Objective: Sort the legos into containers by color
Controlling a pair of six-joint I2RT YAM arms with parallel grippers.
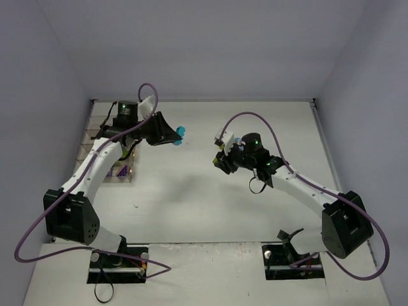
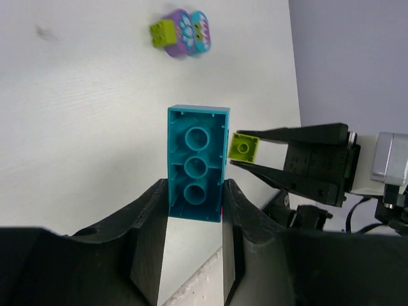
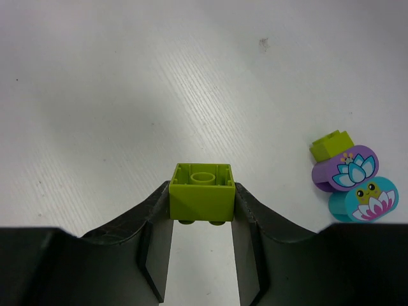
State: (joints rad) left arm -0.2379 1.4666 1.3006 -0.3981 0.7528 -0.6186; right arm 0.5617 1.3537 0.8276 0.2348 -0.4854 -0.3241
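My left gripper (image 2: 194, 191) is shut on a cyan lego brick (image 2: 196, 162), held up off the table with its hollow underside toward the camera. In the top view this gripper (image 1: 173, 136) sits left of centre, and the cyan brick (image 1: 180, 134) sticks out of it. My right gripper (image 3: 202, 197) is shut on a small lime green lego brick (image 3: 202, 191), also lifted. The left wrist view shows that lime brick (image 2: 243, 146) just right of the cyan one. The clear containers (image 1: 125, 177) lie at the far left, partly under my left arm, with purple pieces inside.
A loose lime brick (image 3: 331, 145), a purple rounded piece with a flower print (image 3: 345, 169) and a cyan rounded piece with a face (image 3: 364, 199) lie together on the white table. The same cluster (image 2: 182, 32) shows in the left wrist view.
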